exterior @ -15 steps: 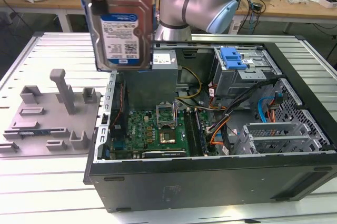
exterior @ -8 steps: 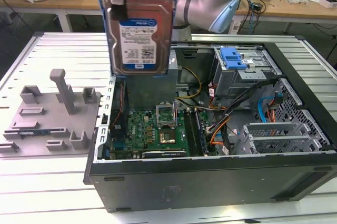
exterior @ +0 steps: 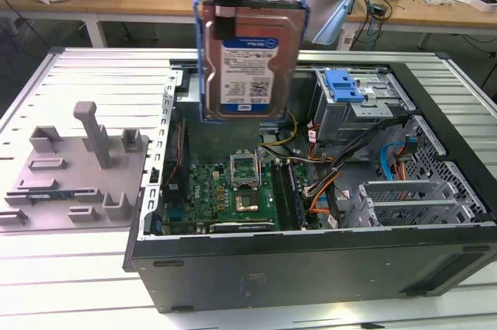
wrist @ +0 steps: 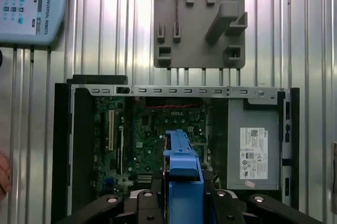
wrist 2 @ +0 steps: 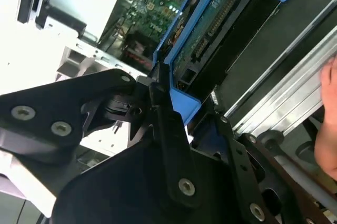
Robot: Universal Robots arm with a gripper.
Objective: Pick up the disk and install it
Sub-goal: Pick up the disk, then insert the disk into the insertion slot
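Note:
The disk (exterior: 250, 58), a silver drive with a blue-and-white label and a blue frame, hangs upright in the air above the open computer case (exterior: 311, 264). My gripper (exterior: 231, 10) comes down from above and is shut on the disk's upper edge. In the second wrist view the black fingers (wrist 2: 158, 95) clamp the blue frame of the disk (wrist 2: 210, 29), whose connector side shows. The first wrist view looks straight down past the disk (wrist: 183, 161), seen edge-on, onto the motherboard (wrist: 152, 134).
The case lies open on a ribbed metal table, with the motherboard (exterior: 233, 182), cables and a drive bay with a blue latch (exterior: 345, 85). A grey fixture plate (exterior: 78, 167) lies at the exterior view's left. A person's hand (wrist 2: 329, 118) is close by. A teach pendant (wrist: 31, 2) rests on the table.

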